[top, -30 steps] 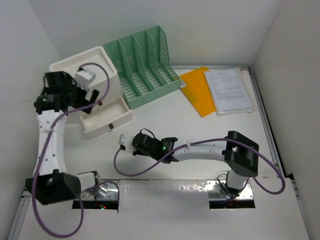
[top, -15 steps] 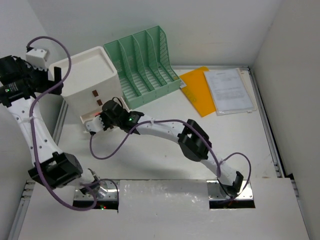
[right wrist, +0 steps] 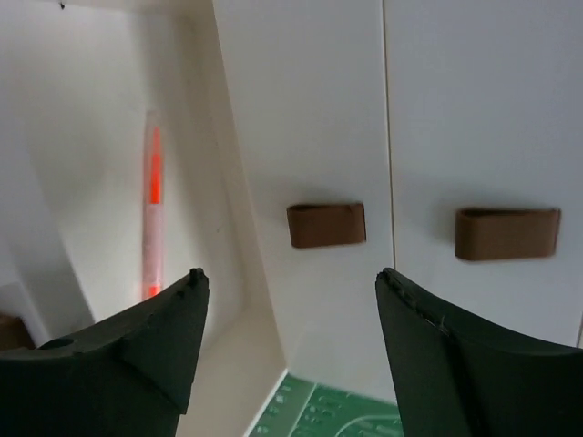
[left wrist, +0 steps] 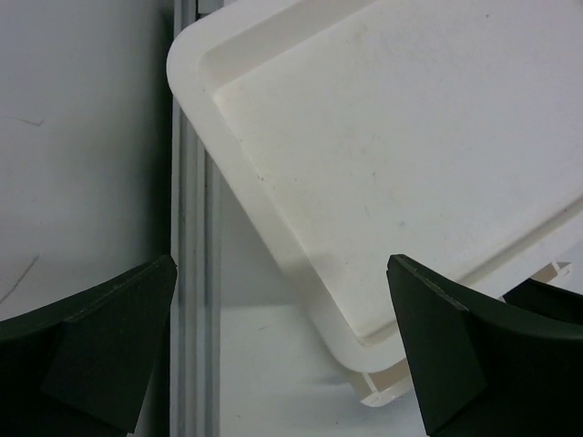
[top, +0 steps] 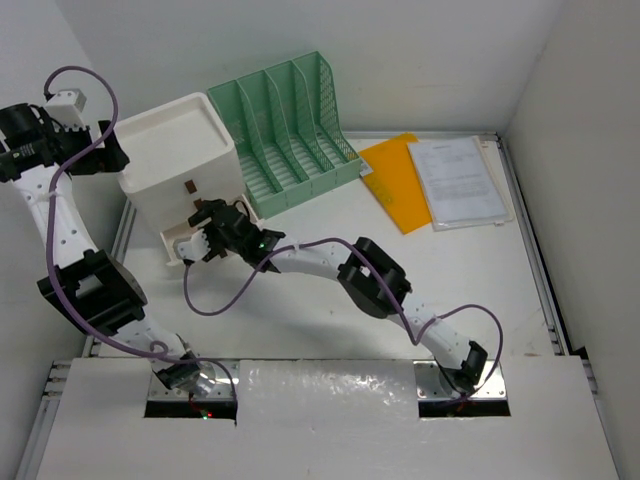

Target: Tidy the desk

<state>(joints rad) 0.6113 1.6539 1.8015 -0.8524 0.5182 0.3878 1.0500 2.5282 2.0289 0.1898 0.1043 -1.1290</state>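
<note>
above the white desk (top: 460, 280), which fills the view under both arms, the right gripper (right wrist: 290, 278) is spread wide and empty before a brown handle (right wrist: 326, 225) on the drawer box (top: 178, 160) at the far left corner, while the left gripper (left wrist: 282, 273) hangs over the box's top, jaws likewise wide, holding nothing.

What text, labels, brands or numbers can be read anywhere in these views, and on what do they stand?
Printed sheet at the far right of the desk: lines of print, too small to read.
Drawer box, green file rack, orange folder: no text visible.
Wrist views: nothing legible in either.
</note>
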